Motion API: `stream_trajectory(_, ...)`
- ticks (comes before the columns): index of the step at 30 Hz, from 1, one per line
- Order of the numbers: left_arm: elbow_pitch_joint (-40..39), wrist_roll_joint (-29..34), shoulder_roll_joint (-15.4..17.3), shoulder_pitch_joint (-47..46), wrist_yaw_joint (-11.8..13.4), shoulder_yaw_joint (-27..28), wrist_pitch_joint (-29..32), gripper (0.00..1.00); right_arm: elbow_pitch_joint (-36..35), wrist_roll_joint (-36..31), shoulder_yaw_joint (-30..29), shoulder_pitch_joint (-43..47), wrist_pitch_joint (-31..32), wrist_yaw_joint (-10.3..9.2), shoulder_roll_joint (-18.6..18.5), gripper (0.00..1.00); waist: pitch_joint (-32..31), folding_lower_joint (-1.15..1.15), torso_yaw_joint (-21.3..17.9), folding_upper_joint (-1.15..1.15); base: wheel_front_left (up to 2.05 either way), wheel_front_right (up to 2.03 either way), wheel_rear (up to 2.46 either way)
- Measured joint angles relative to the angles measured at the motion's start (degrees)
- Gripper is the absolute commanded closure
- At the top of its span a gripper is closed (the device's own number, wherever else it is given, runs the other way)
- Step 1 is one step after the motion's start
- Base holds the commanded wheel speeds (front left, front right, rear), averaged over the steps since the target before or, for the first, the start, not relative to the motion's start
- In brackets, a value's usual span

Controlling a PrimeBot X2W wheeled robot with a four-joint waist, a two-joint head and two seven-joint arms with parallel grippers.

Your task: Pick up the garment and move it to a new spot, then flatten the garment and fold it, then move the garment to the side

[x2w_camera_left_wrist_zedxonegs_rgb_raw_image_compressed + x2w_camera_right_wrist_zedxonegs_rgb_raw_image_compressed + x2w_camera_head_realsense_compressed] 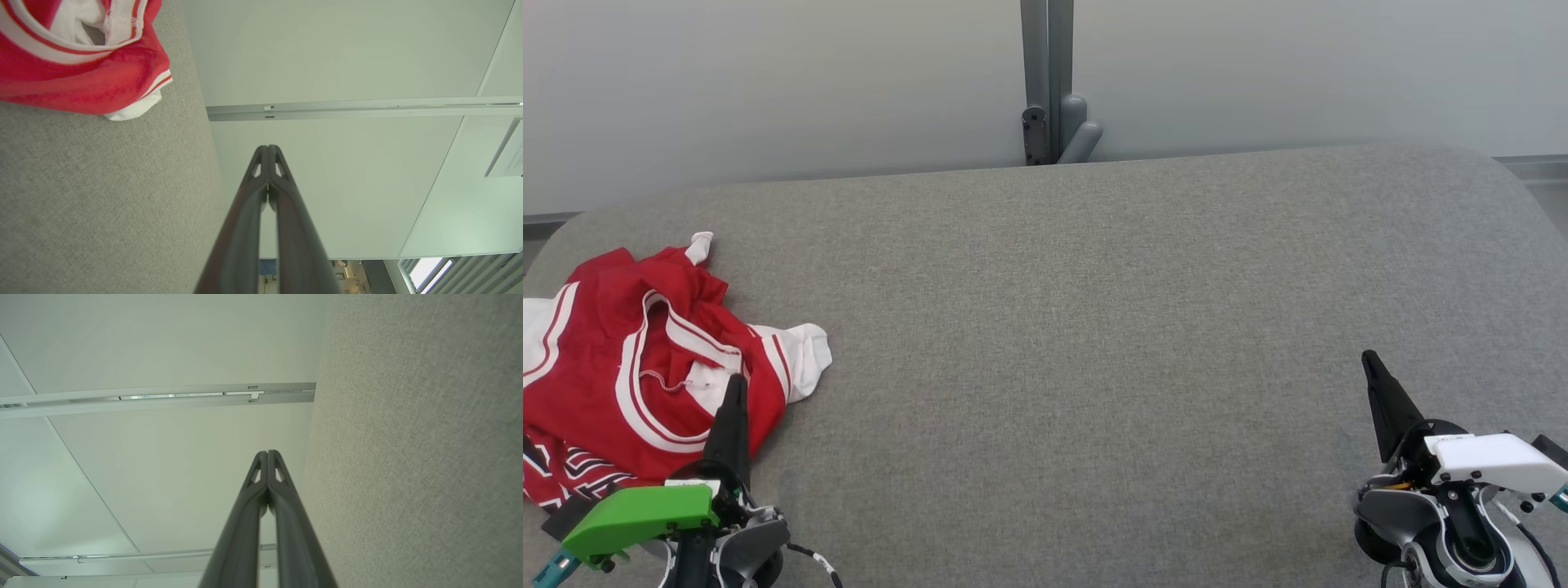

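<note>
At the left end of the surface (1094, 367): garment (613, 384) lies crumpled, red and white.
Left gripper (737, 384): fingers pressed together, empty, beside the garment's near edge.
Right gripper (1370, 361): pressed together, empty, well apart from it.
Pick-up, done well: spread the left fingers first, pinch a thick fold, lift clear.

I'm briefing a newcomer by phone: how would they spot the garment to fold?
Find the broad grey fabric-covered table. At its left end, just past the tip of the left gripper, lies a crumpled red jersey. Its bright red cloth with white striped trim stands out from the plain grey surface around it.
</note>
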Motion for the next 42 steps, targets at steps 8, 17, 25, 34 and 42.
stream_trajectory(8, 0.0, 0.0, 0.0, 0.0, 0.0, 0.0, 0.0, 1.0, 0.0, 0.0, 0.0, 0.0, 0.0, 0.0, 0.0, 1.0, 0.0, 0.0, 0.0, 0.0, 0.0, 0.0, 0.0)
stream_trajectory(17, 0.0, 0.0, 0.0, 0.0, 0.0, 0.0, 0.0, 1.0, 0.0, 0.0, 0.0, 0.0, 0.0, 0.0, 0.0, 1.0, 0.0, 0.0, 0.0, 0.0, 0.0, 0.0, 0.0)
stream_trajectory(25, 0.0, 0.0, 0.0, 0.0, 0.0, 0.0, 0.0, 1.0, 0.0, 0.0, 0.0, 0.0, 0.0, 0.0, 0.0, 1.0, 0.0, 0.0, 0.0, 0.0, 0.0, 0.0, 0.0)
stream_trajectory(34, 0.0, 0.0, 0.0, 0.0, 0.0, 0.0, 0.0, 0.0, 0.0, 0.0, 0.0, 0.0, 0.0, 0.0, 0.0, 0.0, 0.0, 0.0, 0.0, 0.0, 0.0, 0.0, 0.0)
stream_trajectory(42, 2.6, 0.0, -0.6, 2.9, 0.2, -0.8, -0.6, 0.0, 2.4, -0.1, 0.4, 3.0, -0.9, -0.04, 0.7, 0.0, 0.0, 0.0, 0.0, 0.0, 0.0, 0.0, 0.0)
